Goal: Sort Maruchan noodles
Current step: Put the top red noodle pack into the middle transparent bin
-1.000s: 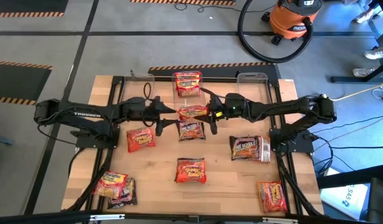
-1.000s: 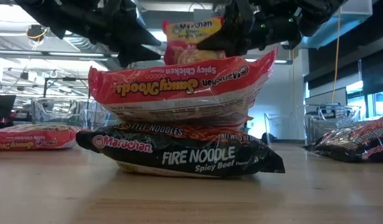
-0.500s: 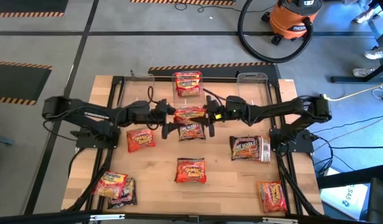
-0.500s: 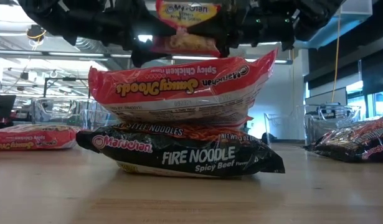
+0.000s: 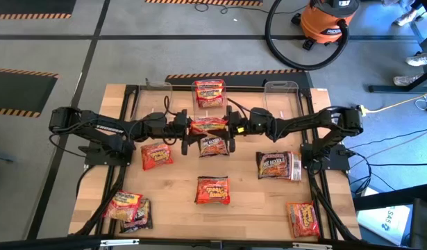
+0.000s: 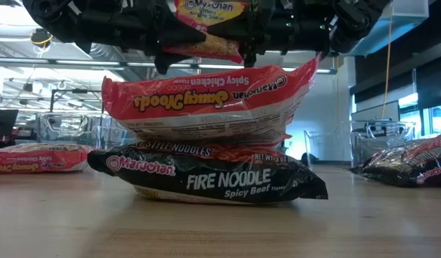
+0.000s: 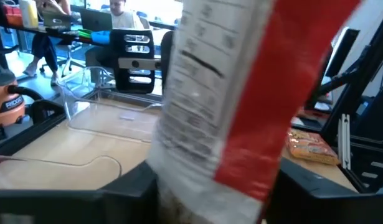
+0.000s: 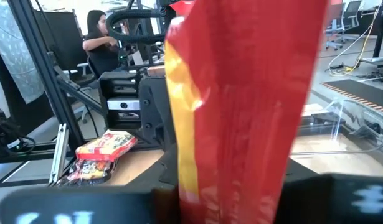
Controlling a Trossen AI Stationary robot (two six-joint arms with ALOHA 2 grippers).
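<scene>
Red Maruchan packet (image 5: 208, 126), glossy with a yellow edge, hangs above the tabletop (image 5: 178, 182) centre, now between both claws: left claw (image 5: 185, 128) is closing onto it; right claw (image 5: 230, 127) grips opposite. Beneath lies a packet (image 5: 214, 145). Clear tub (image 5: 280, 89) stands beyond; scattered packets (image 5: 212, 189) surround.

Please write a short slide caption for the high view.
Left gripper and right gripper meet at one red noodle packet above the table.

Grey floor (image 5: 53, 42) (hazard-striped), orange vacuum (image 5: 328, 21)
</scene>
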